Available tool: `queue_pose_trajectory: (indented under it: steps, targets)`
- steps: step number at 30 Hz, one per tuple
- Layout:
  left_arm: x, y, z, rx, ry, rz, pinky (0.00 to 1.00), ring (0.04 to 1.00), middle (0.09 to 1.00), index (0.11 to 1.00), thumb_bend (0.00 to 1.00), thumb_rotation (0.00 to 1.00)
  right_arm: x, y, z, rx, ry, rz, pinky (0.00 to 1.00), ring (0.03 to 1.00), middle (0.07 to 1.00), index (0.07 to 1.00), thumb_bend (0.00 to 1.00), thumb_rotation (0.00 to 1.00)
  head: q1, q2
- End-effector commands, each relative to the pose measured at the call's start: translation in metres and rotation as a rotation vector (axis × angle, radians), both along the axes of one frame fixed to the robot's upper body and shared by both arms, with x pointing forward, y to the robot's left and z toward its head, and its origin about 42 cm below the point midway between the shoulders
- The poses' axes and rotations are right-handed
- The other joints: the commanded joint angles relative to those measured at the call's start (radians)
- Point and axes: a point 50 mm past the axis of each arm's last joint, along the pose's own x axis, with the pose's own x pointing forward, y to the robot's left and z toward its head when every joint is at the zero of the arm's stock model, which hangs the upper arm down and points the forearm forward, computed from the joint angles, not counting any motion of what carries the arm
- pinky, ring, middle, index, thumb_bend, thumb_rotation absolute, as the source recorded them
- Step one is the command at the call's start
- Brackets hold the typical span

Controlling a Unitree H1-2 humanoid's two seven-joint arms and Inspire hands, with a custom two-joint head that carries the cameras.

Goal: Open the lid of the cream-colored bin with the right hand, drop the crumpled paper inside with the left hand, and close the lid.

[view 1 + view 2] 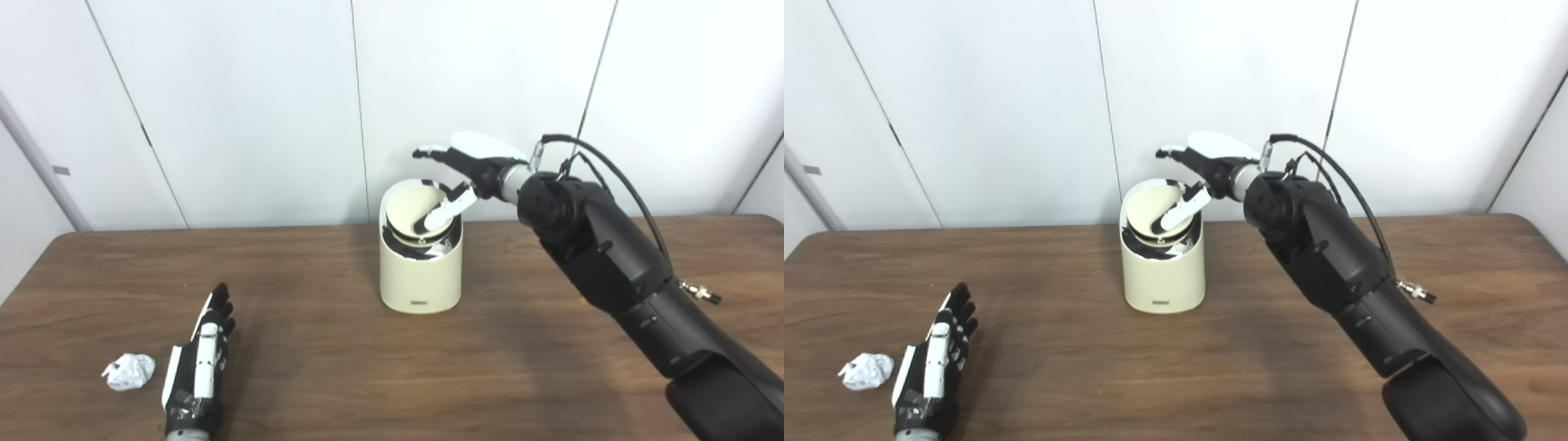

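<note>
Nearest the robot, at the front left of the wooden table (pixel 343 367), the left hand (pixel 197 367) hovers with its fingers stretched forward and a little apart, released and holding nothing. The crumpled paper (pixel 129 371) sits on the table just beside that hand, on its outer side, close but apparently not touching; it seems placed there so the left hand can take it with a short sideways reach once the bin is ready to receive it. Farther back, near the middle of the table, stands the cream-colored bin (pixel 420 269), upright, with a small dark label low on its front wall. Its lid (pixel 413 208) is still down, covering the opening. The right hand (pixel 465 174) comes in over the bin from the right, its thumb (pixel 442 211) lying against the pale top face of the lid while the other fingers spread above the rim, unclenched and not wrapped around anything; it appears to be pressing on the lid to open it rather than gripping it. Judging from this, the lid is not yet open and the paper is not yet picked up. Behind everything runs a plain white panelled wall (pixel 245 92).
</note>
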Motion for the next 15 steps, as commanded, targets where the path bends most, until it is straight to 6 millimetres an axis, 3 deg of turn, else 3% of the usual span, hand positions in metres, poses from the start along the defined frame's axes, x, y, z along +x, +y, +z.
queue_pose_trajectory:
  steps: [1,15]
  targets:
    - [-0.010,-0.012,-0.023,-0.041,0.056,0.004,1.00,1.000,0.998,0.982,0.33,1.00,-0.002,-0.004,0.037,0.012,-0.099,0.006,0.88,0.928,0.937,0.924,0.88,0.46,-0.001,0.000]
    - [-0.011,-0.009,-0.023,-0.047,0.051,0.000,1.00,1.000,1.000,0.995,0.35,0.97,-0.013,-0.041,0.042,0.092,-0.098,-0.052,0.76,0.887,0.921,0.928,0.88,0.57,-0.003,0.006]
